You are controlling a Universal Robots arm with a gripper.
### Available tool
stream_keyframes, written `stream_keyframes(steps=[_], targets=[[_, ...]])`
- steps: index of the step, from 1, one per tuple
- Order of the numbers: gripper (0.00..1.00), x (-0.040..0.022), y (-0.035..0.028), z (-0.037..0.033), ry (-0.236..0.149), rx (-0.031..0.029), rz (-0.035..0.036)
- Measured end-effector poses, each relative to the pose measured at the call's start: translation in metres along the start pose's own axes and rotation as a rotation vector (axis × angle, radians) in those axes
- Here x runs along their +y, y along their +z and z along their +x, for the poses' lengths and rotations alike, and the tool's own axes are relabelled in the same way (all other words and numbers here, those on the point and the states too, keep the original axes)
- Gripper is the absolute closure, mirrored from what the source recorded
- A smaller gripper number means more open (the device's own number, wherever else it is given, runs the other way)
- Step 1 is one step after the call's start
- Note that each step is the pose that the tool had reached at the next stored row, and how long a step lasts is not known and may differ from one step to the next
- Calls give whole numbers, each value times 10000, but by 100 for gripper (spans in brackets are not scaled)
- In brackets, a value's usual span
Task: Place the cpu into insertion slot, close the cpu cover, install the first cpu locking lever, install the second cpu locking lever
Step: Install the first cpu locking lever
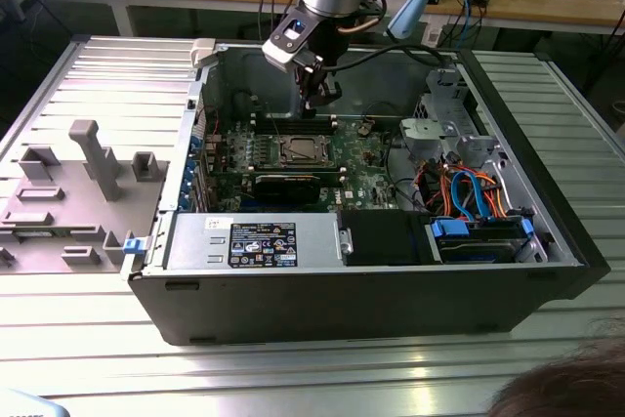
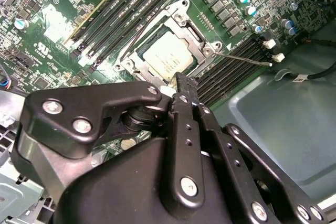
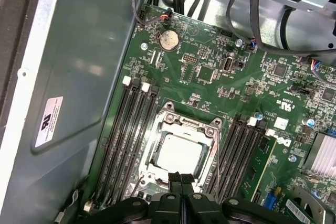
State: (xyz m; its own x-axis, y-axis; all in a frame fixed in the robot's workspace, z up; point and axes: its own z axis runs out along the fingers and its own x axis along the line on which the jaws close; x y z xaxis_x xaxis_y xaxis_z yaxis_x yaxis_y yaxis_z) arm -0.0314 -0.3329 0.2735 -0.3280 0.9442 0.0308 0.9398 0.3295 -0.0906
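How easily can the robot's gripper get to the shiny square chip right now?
Probably easily, yes. The gripper hangs close above the cpu with nothing in between, and the computer case is open. The cpu cover lies around the chip's edges, so likely only its bare middle can be touched.

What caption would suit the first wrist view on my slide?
Shut gripper at the edge of the cover, the cpu showing through its cut-out.
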Motion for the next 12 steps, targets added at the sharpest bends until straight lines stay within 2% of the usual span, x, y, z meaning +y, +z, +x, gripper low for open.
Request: stream_keyframes(steps=[12], targets=[[89,0,0,0,-441,-40,13]])
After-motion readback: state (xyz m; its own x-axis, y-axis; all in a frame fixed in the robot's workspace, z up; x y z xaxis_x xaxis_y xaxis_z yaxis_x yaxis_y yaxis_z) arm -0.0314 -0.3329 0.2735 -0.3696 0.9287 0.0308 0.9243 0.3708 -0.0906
